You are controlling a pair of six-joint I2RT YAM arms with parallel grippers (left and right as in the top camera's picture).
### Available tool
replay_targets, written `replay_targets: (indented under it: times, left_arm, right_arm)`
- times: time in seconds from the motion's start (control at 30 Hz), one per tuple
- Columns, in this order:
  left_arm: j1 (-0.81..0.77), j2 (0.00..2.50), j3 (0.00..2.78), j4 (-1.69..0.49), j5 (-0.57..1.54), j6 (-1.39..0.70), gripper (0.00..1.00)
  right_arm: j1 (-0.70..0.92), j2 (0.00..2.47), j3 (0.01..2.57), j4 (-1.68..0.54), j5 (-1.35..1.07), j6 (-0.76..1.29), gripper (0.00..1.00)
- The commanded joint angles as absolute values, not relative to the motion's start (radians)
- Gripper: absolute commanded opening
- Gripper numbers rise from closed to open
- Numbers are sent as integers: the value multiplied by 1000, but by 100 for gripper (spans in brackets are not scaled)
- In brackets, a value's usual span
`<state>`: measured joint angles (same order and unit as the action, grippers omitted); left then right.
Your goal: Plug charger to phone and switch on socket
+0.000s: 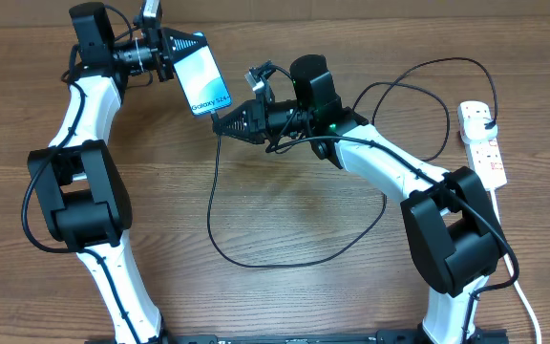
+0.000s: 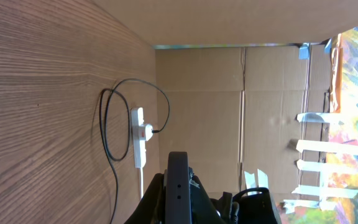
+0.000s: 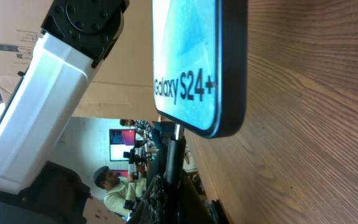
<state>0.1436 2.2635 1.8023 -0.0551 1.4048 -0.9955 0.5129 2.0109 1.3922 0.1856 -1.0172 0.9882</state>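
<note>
Wood-grain worktop, cardboard wall behind. Phone (image 1: 201, 78) is held off the worktop over its far-left part, screen facing up. Its long axis runs far-left to near-right, with the "Galaxy" end pointing near-right toward the worktop centre. Left jaws are clamped on the phone's far end. Right jaws are pinched on the charger (image 3: 176, 146) at its connector tip. The tip meets the phone's lower short edge; seated or not, cannot tell. The cable loops across mid-worktop to the socket (image 1: 483, 143) by the right edge. Plug sits in the socket's far end.
</note>
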Motion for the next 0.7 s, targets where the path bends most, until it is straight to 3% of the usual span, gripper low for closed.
replay_targets:
  times: [0.0,0.67]
  left_arm:
    - [95,2259,1808,-70,1573,-986,4]
    - [98,2259,1808,-70,1579,-995,4]
  right_arm:
    - [488,1975,1417,231,-809,1004,4]
    - [488,1975,1416,138,-799,994,4]
